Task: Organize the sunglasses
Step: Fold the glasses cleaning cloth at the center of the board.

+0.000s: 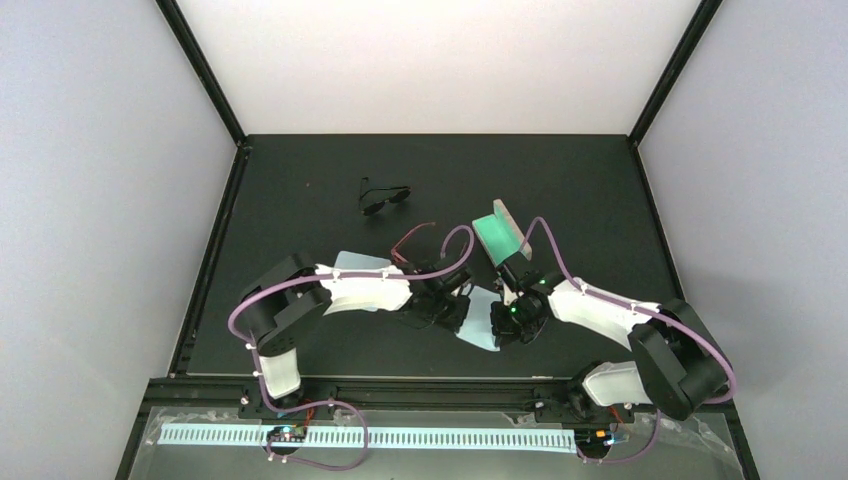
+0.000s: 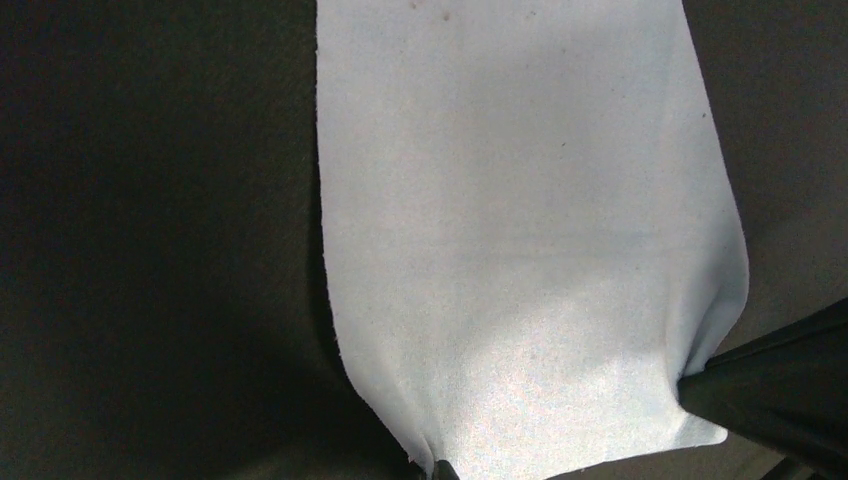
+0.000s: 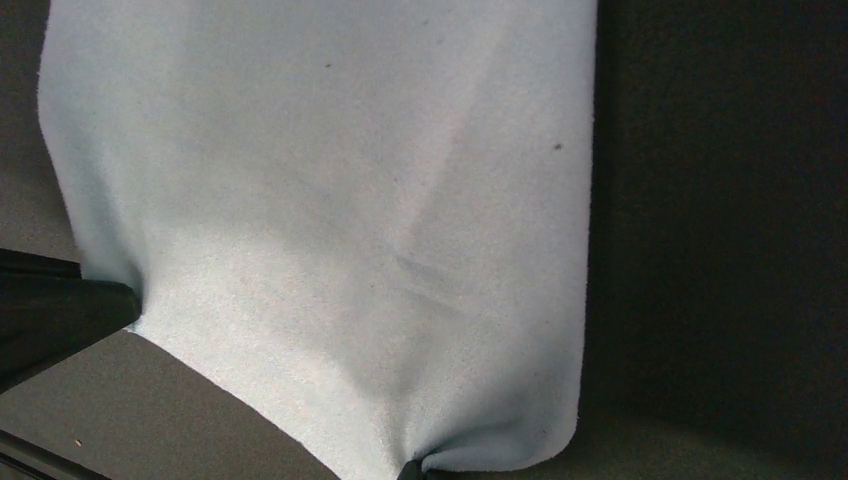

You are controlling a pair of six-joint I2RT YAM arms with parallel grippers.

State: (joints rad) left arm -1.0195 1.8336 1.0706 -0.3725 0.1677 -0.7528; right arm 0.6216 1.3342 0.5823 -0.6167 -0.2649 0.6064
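Note:
The sunglasses (image 1: 409, 241), thin and red-framed, lie on the black table just beyond my left wrist, which partly covers them. A pale blue cloth (image 1: 481, 320) hangs stretched between both grippers. My left gripper (image 1: 461, 301) is shut on one corner of the cloth (image 2: 520, 250), which puckers at the pinch along the bottom edge of the left wrist view. My right gripper (image 1: 503, 322) is shut on another corner of the cloth (image 3: 330, 200), with the same pucker low in its own view. Each wrist view shows the other gripper's dark finger (image 2: 770, 390) (image 3: 55, 315) at the cloth's edge.
A black dark-lensed pair of glasses (image 1: 383, 197) lies farther back on the table. A green case (image 1: 499, 235) stands just beyond my right wrist. A pale sheet (image 1: 360, 262) pokes out from under the left forearm. Black frame posts border the table.

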